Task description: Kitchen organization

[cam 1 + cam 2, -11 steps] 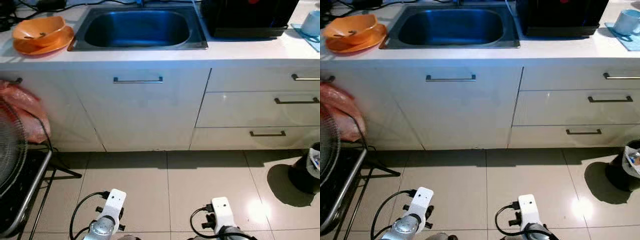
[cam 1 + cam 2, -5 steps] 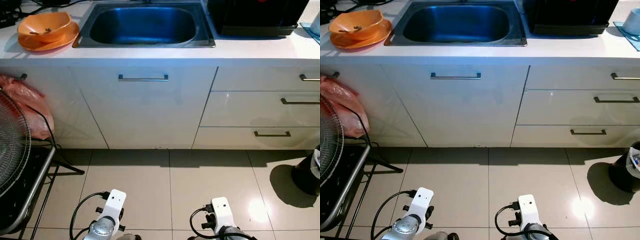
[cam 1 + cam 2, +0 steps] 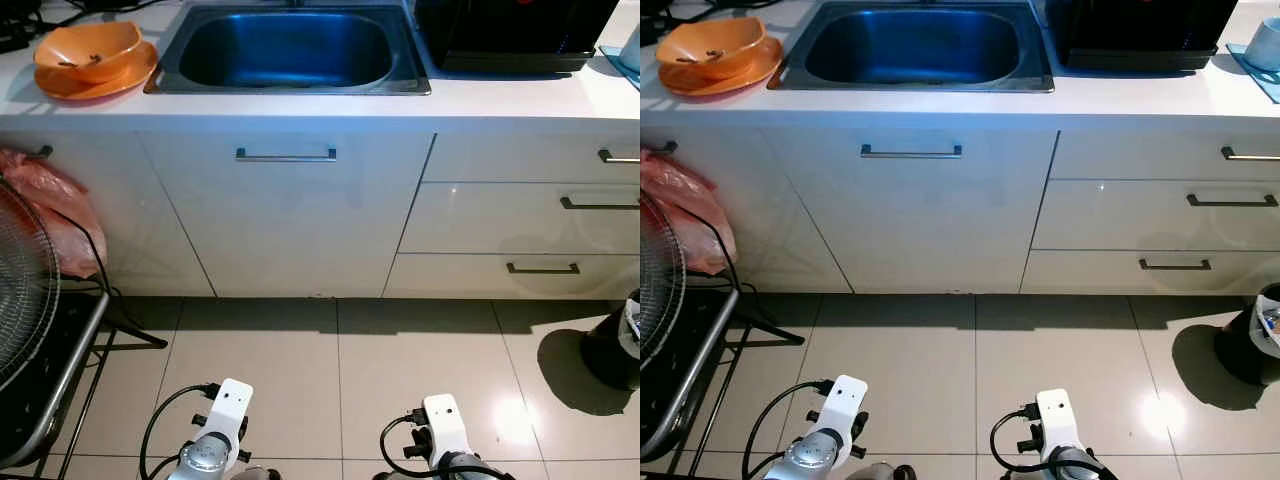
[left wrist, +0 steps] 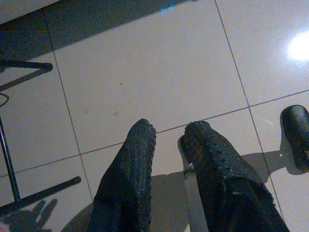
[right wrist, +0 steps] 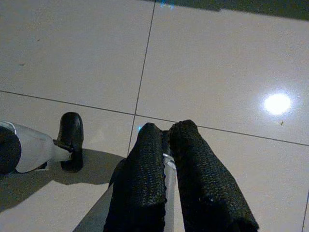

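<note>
Far up-left of both low-hanging grippers: orange bowl (image 3: 88, 52) nested in orange plate (image 3: 60, 92) on white counter (image 3: 300, 108). Steel sink (image 3: 288, 50) straight ahead. Left gripper (image 4: 169, 133) slightly parted, empty above tiled floor (image 4: 145, 72). Right gripper (image 5: 166, 130) pressed closed, empty.

One stainless steel sink (image 3: 285, 50), one orange bowl (image 3: 88, 52) on one orange plate (image 3: 60, 90), five metal bar handles (image 3: 286, 155), one pink plastic bag (image 3: 55, 210).
</note>
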